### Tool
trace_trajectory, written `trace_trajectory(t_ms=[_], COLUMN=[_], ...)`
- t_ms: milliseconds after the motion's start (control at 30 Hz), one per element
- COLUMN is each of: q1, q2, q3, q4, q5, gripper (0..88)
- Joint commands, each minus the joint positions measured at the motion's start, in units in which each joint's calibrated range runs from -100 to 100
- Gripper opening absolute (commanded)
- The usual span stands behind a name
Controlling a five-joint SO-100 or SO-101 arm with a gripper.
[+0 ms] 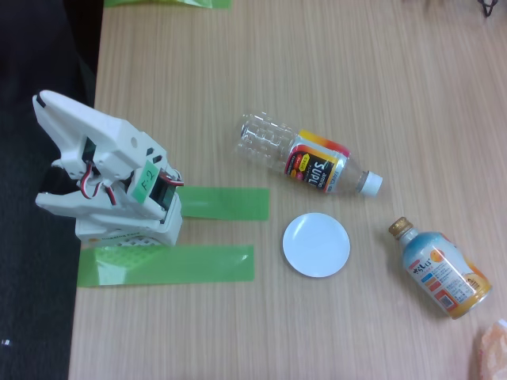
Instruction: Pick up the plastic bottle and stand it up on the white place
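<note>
A light wood-grain table (333,63) takes up most of the fixed view, with a dark floor or mat running down the left edge. The white arm (103,170) sits folded at the table's left side, its base standing between two strips of green tape (226,203), one just right of the base and a longer one below it; a small green tag with handwriting is stuck on the arm's side. The arm is tucked in on itself (seen from above, its parts overlap), so I cannot tell whether the fingers are spread or closed, and they hold nothing that can be seen. The plastic bottle (305,158) lies on its side near the middle of the table, well apart from the arm, its clear ribbed base pointing up-left and its white screw cap pointing down-right; the red, yellow and orange label with a black patch wraps its middle. Just below it, near but not touching, lies the white place (316,245), a flat round disc resting bare on the wood. To the right of the disc a shorter blue-and-orange bottle (440,269) with a gold cap also lies on its side, cap toward the upper left. Something pale orange (493,348) shows at the bottom right corner.
</note>
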Motion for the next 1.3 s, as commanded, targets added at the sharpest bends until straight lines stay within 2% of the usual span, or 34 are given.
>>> trace_trajectory(t_ms=[0, 533, 667, 800, 1000, 1167, 1267], q1=[-0.27, 0.25, 0.33, 0.33, 0.33, 0.48, 0.33], q2=[0.00, 0.00, 0.00, 0.00, 0.00, 0.08, 0.08], q3=[0.27, 0.27, -1.81, -10.59, -31.69, -45.09, -51.07], q4=[0.62, 1.31, 10.49, 29.04, 67.40, 102.60, 120.11], q5=[8.38, 8.38, 8.38, 8.38, 8.44, 8.96, 11.95], gripper=[1.9, 1.4, 1.7, 1.8, 3.2, 14.4, 21.1])
